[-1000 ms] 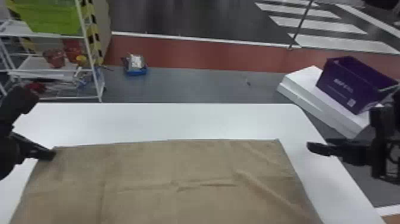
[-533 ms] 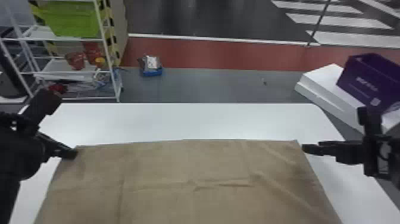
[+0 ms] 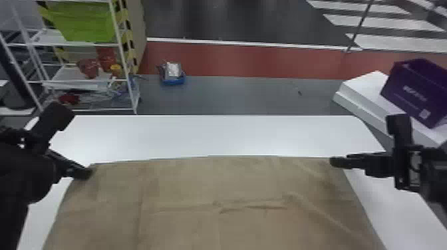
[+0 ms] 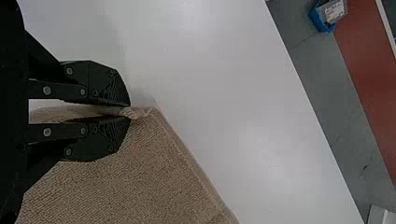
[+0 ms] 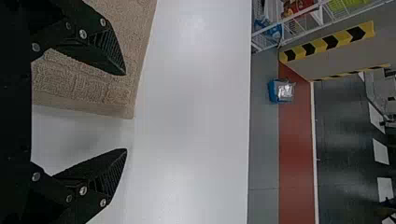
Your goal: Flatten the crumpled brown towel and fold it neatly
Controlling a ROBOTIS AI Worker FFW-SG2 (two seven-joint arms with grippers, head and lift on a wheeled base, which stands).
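The brown towel (image 3: 213,192) lay spread across the near part of the white table (image 3: 213,136), lightly creased. At its far left corner the left gripper (image 3: 87,173) was closed on a pinch of cloth; at the far right corner the right gripper (image 3: 336,162) stood partly open, empty, the corner between its fingers. Beyond the table ran grey floor (image 3: 232,96), with a purple box (image 3: 412,89) on white slabs (image 3: 359,94) at right, a white rack (image 3: 123,71) holding a green bin (image 3: 86,25) at left, and a blue tray (image 3: 173,80) beside the rack. Farther off came a red band (image 3: 249,61), then dark floor (image 3: 232,20) with white stripes at right.
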